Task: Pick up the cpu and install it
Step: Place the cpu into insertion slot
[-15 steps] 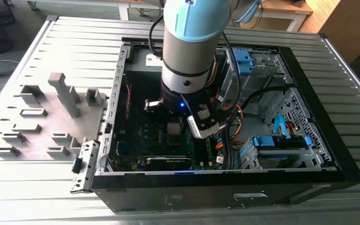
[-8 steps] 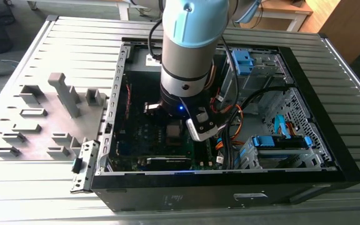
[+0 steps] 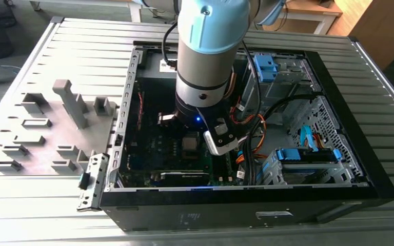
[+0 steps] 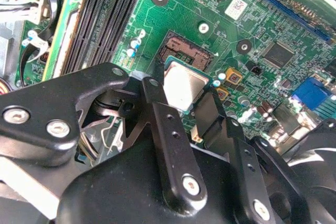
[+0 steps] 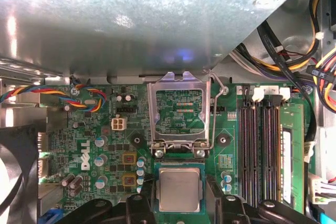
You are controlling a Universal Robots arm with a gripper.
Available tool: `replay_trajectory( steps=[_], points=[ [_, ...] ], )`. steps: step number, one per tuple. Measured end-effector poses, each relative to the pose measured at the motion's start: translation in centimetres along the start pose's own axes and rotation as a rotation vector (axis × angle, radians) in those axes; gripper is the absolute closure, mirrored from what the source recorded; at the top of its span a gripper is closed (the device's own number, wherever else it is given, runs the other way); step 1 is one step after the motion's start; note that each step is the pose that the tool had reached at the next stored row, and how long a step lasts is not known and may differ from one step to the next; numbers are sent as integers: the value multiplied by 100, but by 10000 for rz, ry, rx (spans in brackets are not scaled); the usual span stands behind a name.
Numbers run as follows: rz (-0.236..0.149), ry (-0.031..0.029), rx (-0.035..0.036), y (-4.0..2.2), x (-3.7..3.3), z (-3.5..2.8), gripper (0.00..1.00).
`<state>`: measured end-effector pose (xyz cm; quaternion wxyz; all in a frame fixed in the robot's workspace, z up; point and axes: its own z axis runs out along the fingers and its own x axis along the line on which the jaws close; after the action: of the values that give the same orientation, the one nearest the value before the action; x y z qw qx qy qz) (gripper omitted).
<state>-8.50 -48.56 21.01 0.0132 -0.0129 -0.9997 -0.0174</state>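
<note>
The cpu (image 4: pixel 184 84) is a small flat square chip with a dull metallic face and a green rim. It sits between my gripper's (image 4: pixel 182 92) two black fingers (image 4: pixel 155 100), which are shut against its two opposite edges. It hangs just over the black socket (image 4: pixel 187 51) on the green motherboard (image 4: pixel 173 14), covering the socket's near edge. In the first wrist view the cpu (image 5: pixel 179 189) lies below the socket's raised metal load plate (image 5: pixel 181 109), with my gripper (image 5: pixel 179 195) around it. In the exterior view my arm (image 3: pixel 207 61) reaches down into the open computer case (image 3: pixel 334 169).
Black memory slots (image 5: pixel 261 150) run beside the socket, one holding a green stick (image 5: pixel 292 150). Cable bundles (image 5: pixel 294 51) and a metal case wall (image 5: pixel 157 24) stand close by. A black fan (image 5: pixel 13 166) is at one side. Grey plastic fixtures (image 3: pixel 53 128) stand on the table at the exterior view's left.
</note>
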Motion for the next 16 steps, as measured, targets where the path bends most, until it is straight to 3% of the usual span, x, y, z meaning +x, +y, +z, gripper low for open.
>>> replay_trajectory(
  steps=[16],
  points=[
    [0,-1,-3,0,-1,21,53]
  ],
)
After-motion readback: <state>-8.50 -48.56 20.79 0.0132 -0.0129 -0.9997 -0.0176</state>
